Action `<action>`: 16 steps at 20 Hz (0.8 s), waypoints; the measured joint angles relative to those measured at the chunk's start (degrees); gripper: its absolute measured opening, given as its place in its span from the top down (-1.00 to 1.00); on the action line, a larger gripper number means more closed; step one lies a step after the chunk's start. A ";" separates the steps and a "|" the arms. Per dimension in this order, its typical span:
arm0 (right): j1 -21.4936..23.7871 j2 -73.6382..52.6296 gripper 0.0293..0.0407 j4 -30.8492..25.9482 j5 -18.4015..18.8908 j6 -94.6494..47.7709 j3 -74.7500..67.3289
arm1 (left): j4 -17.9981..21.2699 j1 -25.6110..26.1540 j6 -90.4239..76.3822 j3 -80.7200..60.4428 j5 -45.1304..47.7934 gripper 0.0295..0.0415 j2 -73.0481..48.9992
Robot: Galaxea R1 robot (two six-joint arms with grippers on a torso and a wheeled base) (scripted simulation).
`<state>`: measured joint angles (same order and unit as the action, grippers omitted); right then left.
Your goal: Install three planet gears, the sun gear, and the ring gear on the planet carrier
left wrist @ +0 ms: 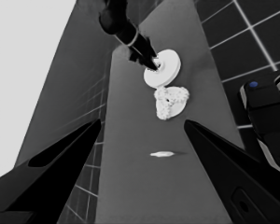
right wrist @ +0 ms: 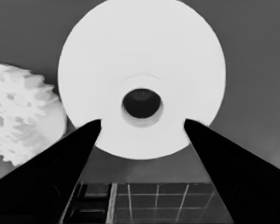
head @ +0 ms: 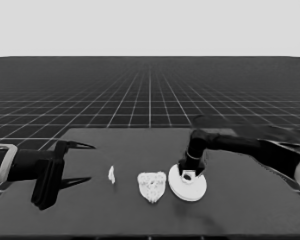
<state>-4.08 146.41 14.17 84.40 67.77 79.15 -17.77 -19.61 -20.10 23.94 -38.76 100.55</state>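
Right gripper [head: 189, 172] of mine hangs over the larger round part [head: 188, 184], the ring gear, right of the table's middle; my fingers are spread apart, one to either side of its central hole [right wrist: 141, 103], and nothing is in their grasp yet. Just left of it, touching or nearly so, sits the smaller round part [head: 152, 186], the planet carrier, with toothed gears [left wrist: 170, 99] already crowded on top of it. A thin white piece [head: 111, 174] stands on edge farther left, well apart. My left gripper [head: 80, 162] waits wide open over the table's left end, holding nothing. I judge the ring gear stiff, smooth and fairly light, likely to slip if pinched by its broad flat face; the raised collar around the hole or opposite points of the thick rim look the surest hold, keeping it level for seating on the gears.
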 joint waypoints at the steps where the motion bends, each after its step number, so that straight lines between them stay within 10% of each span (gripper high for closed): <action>1: -1.78 0.48 -0.61 1.43 -0.84 -0.56 1.30 | 0.00 0.00 0.00 0.00 0.00 -0.49 0.00; 8: -3.94 1.26 -0.61 3.28 -2.13 -1.45 3.39 | 0.00 0.00 0.00 0.00 0.00 -0.49 0.00; 9: -3.96 1.26 0.01 3.31 -2.14 -1.45 3.41 | 0.00 0.00 0.00 0.00 0.00 -0.49 0.00; 16: -3.95 1.28 0.03 3.32 -2.14 -1.46 3.44 | 0.00 0.00 0.00 0.00 0.00 -0.49 0.00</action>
<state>-8.03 147.69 17.49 82.26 66.31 82.59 -17.77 -19.61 -20.10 23.94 -38.76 100.55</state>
